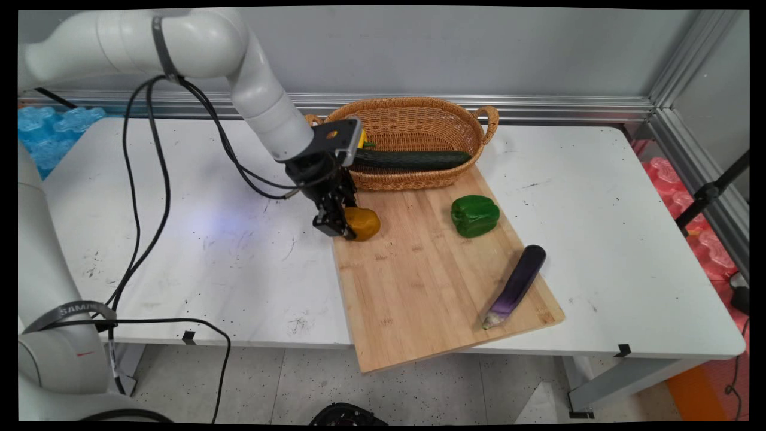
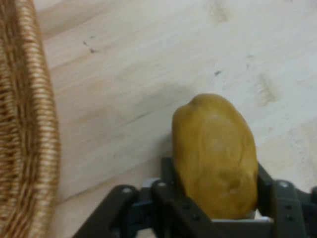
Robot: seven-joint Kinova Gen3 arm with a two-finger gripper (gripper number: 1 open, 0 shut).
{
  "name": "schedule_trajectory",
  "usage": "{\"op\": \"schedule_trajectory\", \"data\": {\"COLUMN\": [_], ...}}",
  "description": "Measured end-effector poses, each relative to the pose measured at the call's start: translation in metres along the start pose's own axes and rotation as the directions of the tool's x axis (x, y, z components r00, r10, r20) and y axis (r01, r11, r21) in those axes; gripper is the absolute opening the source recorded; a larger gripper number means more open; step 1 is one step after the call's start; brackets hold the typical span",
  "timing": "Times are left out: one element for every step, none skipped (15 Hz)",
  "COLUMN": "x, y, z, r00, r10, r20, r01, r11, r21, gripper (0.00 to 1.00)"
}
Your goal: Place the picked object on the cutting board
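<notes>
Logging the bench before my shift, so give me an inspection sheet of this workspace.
Surface: white table, scuffed; wooden cutting board overhanging near edge.
Things: potato on the board's corner; green bell pepper and eggplant on the board; cucumber in wicker basket.
Clutter: nothing seen.
Pincer: shut on potato.
Cables: black, hanging from the arm.
Surroundings: grey wall, aluminium framing.

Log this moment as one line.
gripper: jaws shut on potato | at cutting board edge | basket: cucumber | on board: green pepper, eggplant
</notes>
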Motion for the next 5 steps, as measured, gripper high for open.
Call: {"op": "schedule_trajectory", "data": {"x": [0.0, 0.0, 0.0, 0.0, 0.0], "y": [0.0, -0.001, -0.001, -0.002, -0.002], "z": [0.005, 0.007, 0.011, 0.014, 0.015], "r00": [1.0, 1.0, 1.0, 1.0, 1.0], "r10": [0.004, 0.007, 0.011, 0.015, 0.018], "r20": [0.0, -0.001, -0.003, -0.005, -0.006], "r01": [-0.004, -0.007, -0.011, -0.015, -0.018], "r11": [1.0, 1.0, 1.0, 1.0, 1.0], "r21": [-0.003, -0.003, -0.004, -0.004, -0.005], "gripper": [1.0, 1.0, 1.0, 1.0, 1.0]}}
